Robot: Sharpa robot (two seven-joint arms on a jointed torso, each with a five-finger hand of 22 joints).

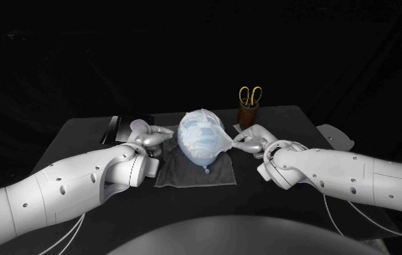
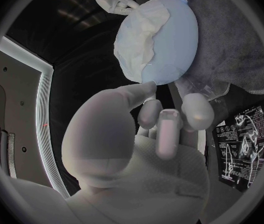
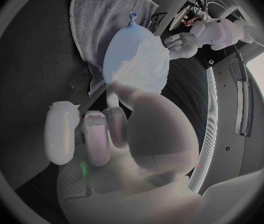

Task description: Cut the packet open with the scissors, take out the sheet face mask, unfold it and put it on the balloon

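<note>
Sheet face mask (image 1: 199, 132) lay draped over the pale blue balloon (image 1: 204, 160) at the centre of the head view, on top of it and on its right flank. The balloon's long axis ran up and down the frame, knot toward the bottom edge. The right hand (image 1: 254, 137) sat just right of the balloon and pinched the mask's edge, drawing it to a point. The left hand (image 1: 151, 139) stood just short of the balloon's left side with curled fingers; whether it gripped the mask could not be told. Both hands stood about equally near, so any smoothing would likely run sideways from each flank. Counted: one mask, one balloon, one grey cloth (image 1: 180, 176) beneath it, one packet (image 1: 125, 128) at the left, and one pair of yellow-handled scissors (image 1: 250, 95) in one brown holder (image 1: 247, 117) at the upper right.
</note>
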